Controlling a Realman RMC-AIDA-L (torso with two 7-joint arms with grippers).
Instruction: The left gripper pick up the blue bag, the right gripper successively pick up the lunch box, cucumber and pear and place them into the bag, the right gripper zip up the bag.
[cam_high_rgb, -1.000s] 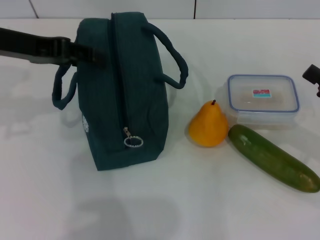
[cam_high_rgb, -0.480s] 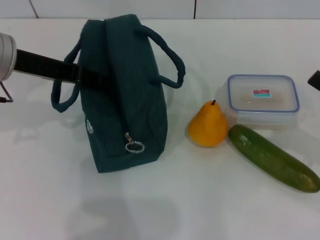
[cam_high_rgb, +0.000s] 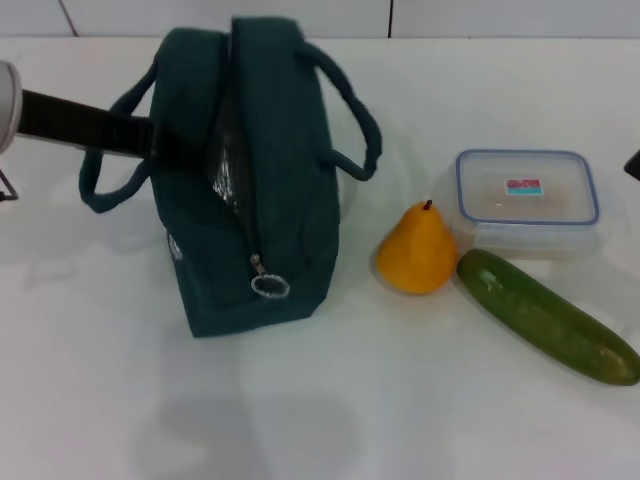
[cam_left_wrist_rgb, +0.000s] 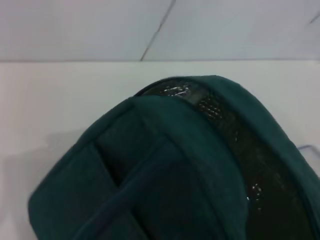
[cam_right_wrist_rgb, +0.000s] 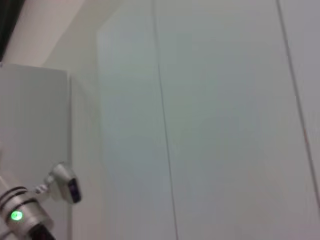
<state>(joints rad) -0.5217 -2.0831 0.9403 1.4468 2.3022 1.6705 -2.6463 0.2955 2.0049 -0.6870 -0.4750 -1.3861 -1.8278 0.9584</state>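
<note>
The blue bag (cam_high_rgb: 280, 200) stands on the white table (cam_high_rgb: 400, 410) at centre left. Its top gapes and shows silver lining (cam_high_rgb: 225, 170). Its zipper ring (cam_high_rgb: 269, 285) hangs at the near end. My left gripper (cam_high_rgb: 185, 150) reaches in from the left and grips the bag's left wall; its fingers are hidden by the fabric. The bag fills the lower part of the left wrist view (cam_left_wrist_rgb: 165, 165). The orange pear (cam_high_rgb: 415, 250), the clear lunch box (cam_high_rgb: 525, 195) with a blue rim, and the green cucumber (cam_high_rgb: 545, 315) lie to the right. My right gripper (cam_high_rgb: 633, 163) barely shows at the right edge.
The bag's two handles (cam_high_rgb: 350, 110) loop out on either side. A wall runs along the table's far edge. The right wrist view shows only a pale wall and a small device with a green light (cam_right_wrist_rgb: 17, 216).
The left arm has come down a little, its gripper closing on the bag's left wall. The bag's top has opened and the silver lining now shows. The right gripper has withdrawn toward the right edge.
</note>
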